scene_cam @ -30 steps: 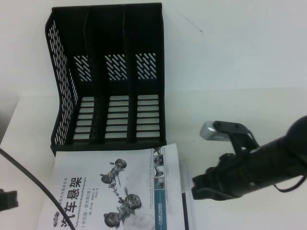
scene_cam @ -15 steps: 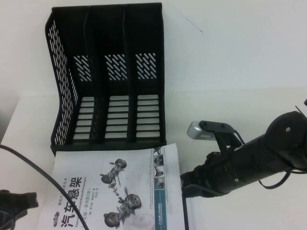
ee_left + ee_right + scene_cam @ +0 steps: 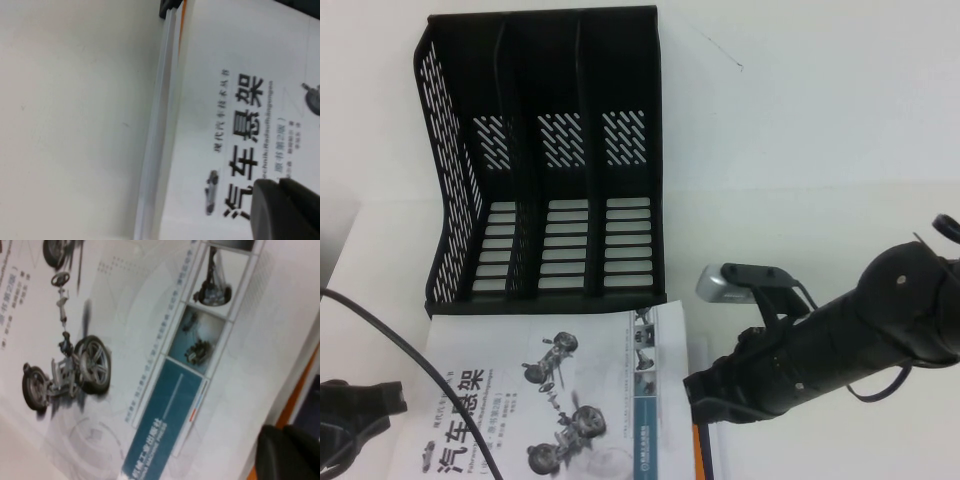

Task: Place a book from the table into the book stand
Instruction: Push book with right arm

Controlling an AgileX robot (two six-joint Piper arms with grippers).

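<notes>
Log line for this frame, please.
book flat on table | book stand slots empty | right end effector at book's edge | left end effector by book

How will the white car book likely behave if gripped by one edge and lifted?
The book looks a thin, glossy paperback, so probably floppy and slippery. It lies on another book, so may slide. The right gripper is at its edge; the left gripper is near its other side.

Book cover (image 3: 150, 340) seen close beyond the right gripper (image 3: 292, 452), grey wheel-and-suspension drawing printed farther out, teal strip with small photos nearer, orange edge shown beside the dark fingertip, finger spacing not made out.
</notes>
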